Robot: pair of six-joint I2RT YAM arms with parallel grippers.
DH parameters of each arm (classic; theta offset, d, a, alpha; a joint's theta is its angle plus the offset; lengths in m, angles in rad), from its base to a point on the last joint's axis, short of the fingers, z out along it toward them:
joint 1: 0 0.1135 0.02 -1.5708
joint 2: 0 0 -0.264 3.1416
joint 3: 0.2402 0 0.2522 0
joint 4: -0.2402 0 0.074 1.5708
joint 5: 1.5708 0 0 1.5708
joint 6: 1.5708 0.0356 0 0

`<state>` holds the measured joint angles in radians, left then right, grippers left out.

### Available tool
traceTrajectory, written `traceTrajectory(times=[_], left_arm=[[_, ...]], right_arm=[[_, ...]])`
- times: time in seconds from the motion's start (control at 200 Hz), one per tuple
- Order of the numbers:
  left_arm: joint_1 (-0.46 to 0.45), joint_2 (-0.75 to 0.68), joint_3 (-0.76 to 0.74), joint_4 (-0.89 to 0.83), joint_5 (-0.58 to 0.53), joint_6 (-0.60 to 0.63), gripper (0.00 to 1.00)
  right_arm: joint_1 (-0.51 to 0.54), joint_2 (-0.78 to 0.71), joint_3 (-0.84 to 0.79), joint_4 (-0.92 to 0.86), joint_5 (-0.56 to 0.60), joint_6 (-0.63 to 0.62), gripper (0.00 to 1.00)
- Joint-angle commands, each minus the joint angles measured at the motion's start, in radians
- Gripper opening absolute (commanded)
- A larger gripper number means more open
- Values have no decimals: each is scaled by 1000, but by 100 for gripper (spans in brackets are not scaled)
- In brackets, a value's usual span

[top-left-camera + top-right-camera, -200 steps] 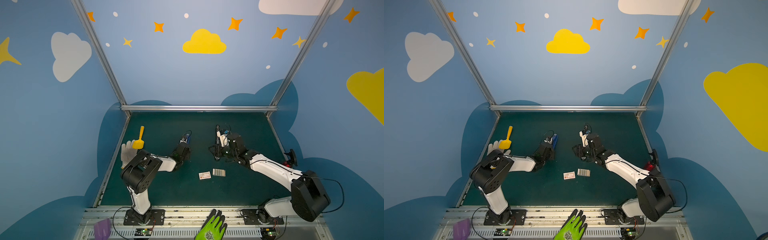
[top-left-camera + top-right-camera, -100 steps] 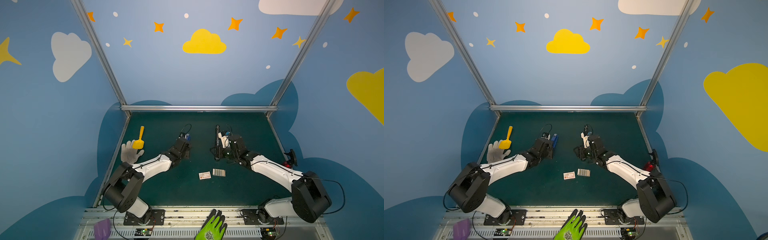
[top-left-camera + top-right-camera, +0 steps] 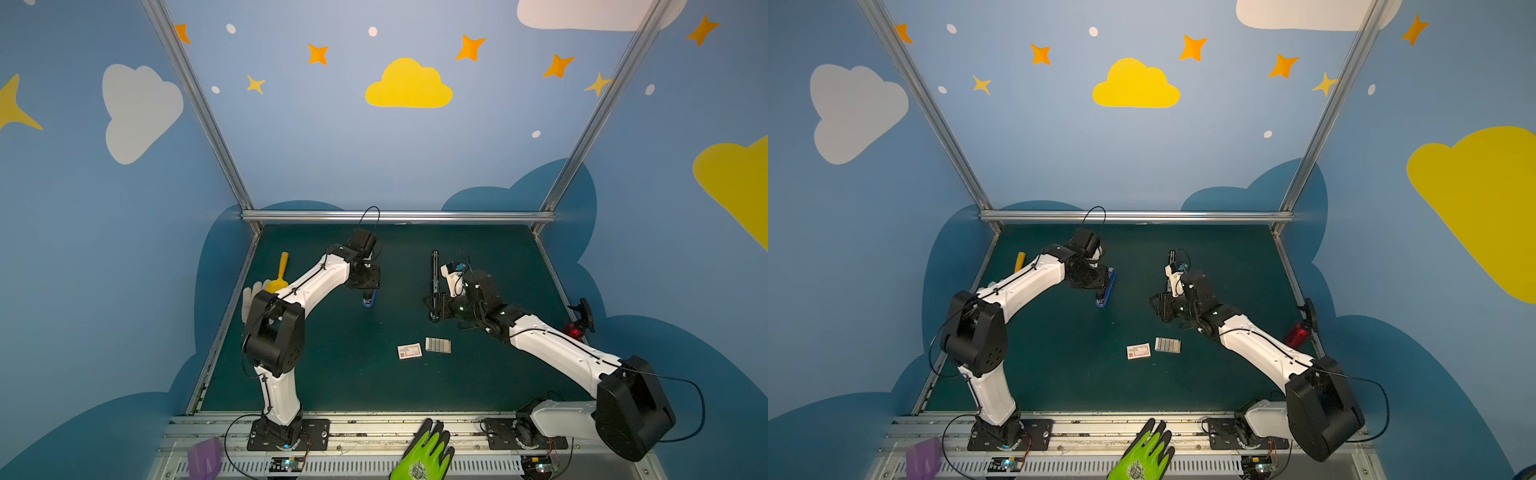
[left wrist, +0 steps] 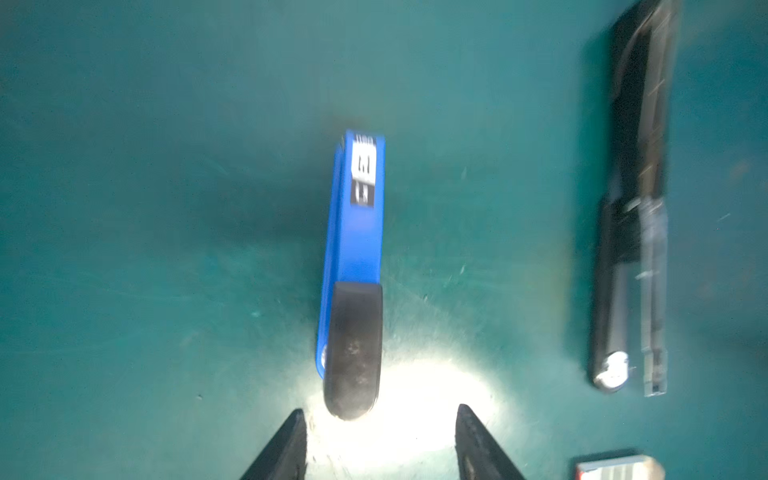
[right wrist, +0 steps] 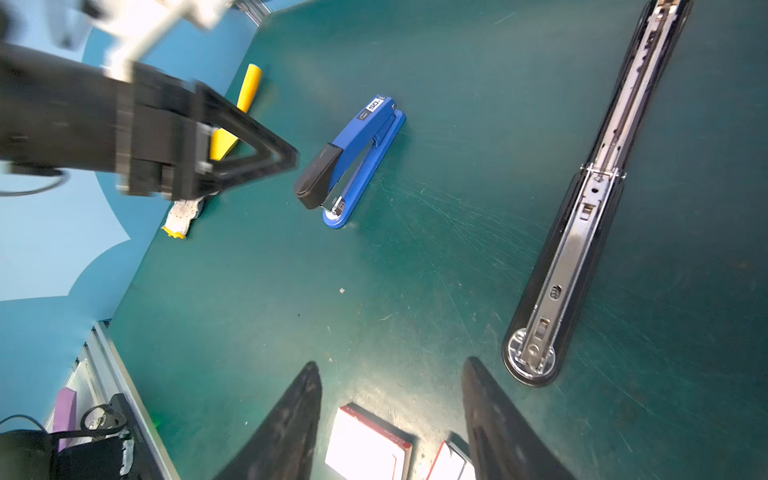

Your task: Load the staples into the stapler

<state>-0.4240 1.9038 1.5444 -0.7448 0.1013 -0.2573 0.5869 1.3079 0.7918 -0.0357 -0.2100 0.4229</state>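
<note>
Both top views place the staples (image 3: pixel 437 345) just nearward of the right gripper (image 3: pixel 429 305), whose jaws stand apart, empty.

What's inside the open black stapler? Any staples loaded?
The black stapler lies hinged open flat: a bare shiny metal channel, no staple strip visible. Its far tip is cropped in the right wrist view. The staples lie outside it.
</note>
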Motion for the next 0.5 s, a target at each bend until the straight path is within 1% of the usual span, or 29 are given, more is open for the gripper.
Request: traceTrajectory(times=[0.0, 0.125, 0.165, 0.23, 0.28, 0.335, 0.421, 0.496], left_arm=[[-2, 58, 50, -162, 14, 29, 57], [-2, 103, 77, -178, -4, 36, 52], [-2, 116, 82, -179, -6, 36, 48], [-3, 136, 93, -185, 8, 42, 39], [-2, 151, 98, -185, 20, 43, 34], [-2, 166, 98, -180, 27, 44, 25], [-1, 194, 103, -184, 41, 48, 13], [-1, 216, 98, -179, 47, 49, 7]], right_arm=[[-7, -11, -21, -22, 1, 3, 55], [-10, -21, -25, -22, 1, 5, 55], [-12, -23, -25, -25, 3, 3, 55], [-15, -27, -25, -24, 3, 2, 55], [-18, -30, -26, -27, 3, 2, 55], [-20, -33, -29, -26, 3, 3, 55], [-23, -37, -26, -28, 1, 5, 55], [-25, -41, -28, -31, 0, 3, 55]])
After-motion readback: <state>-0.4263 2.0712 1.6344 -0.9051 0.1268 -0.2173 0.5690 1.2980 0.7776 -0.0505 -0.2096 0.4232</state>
